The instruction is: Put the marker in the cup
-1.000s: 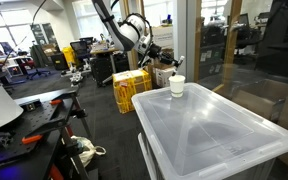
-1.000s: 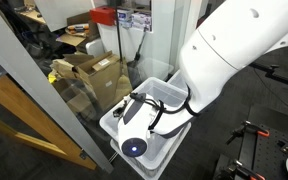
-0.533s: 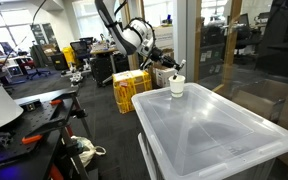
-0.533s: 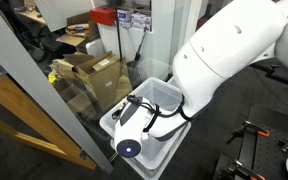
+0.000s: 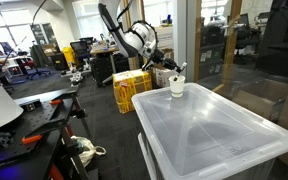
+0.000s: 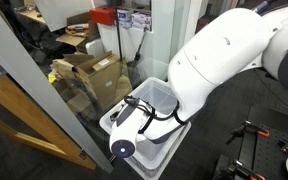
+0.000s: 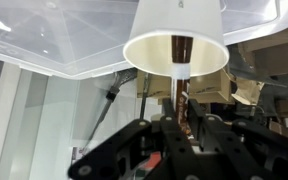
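The white cup (image 5: 177, 87) stands on the far edge of the translucent bin lid (image 5: 209, 125). In the wrist view the cup (image 7: 174, 35) fills the top, its open mouth facing the camera. My gripper (image 7: 181, 108) is shut on the dark reddish marker (image 7: 181, 75), whose far end reaches into the cup's mouth. In an exterior view the gripper (image 5: 170, 69) hangs right at the cup's rim, on its far side. In an exterior view the arm (image 6: 219, 70) hides the cup and the marker.
The bin (image 6: 162, 96) stands beside a glass partition (image 6: 44, 110). Yellow crates (image 5: 131, 88) stand on the floor behind the cup. A workbench with tools (image 5: 24, 120) sits to the side. Cardboard boxes (image 6: 89, 72) lie behind the glass.
The arm has shifted slightly toward the cup, bringing the gripper and marker closer to its rim. The cup has not moved.
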Controlling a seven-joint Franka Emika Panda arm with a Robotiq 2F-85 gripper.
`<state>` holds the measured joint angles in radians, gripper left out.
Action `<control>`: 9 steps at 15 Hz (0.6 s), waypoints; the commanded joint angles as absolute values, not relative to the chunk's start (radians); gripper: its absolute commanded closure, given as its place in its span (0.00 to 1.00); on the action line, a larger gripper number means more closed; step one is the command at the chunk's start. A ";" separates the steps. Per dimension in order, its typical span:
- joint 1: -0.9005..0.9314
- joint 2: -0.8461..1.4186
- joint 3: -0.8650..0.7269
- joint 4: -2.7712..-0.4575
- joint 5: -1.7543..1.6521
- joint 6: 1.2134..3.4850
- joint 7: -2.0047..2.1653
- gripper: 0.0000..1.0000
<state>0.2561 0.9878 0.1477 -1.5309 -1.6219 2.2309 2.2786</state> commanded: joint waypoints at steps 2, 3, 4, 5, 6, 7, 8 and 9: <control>0.270 1.027 0.145 -1.465 -1.578 2.214 2.212 0.95; 0.271 1.031 0.144 -1.460 -1.575 2.215 2.208 0.95; 0.272 1.036 0.143 -1.454 -1.570 2.216 2.199 0.95; 0.274 1.040 0.142 -1.448 -1.566 2.214 2.196 0.95; 0.275 1.044 0.141 -1.444 -1.562 2.214 2.191 0.95; 0.276 1.048 0.140 -1.439 -1.557 2.215 2.184 0.95; 0.278 1.052 0.139 -1.434 -1.555 2.214 2.184 0.95; 0.279 1.055 0.138 -1.431 -1.554 2.213 2.185 0.95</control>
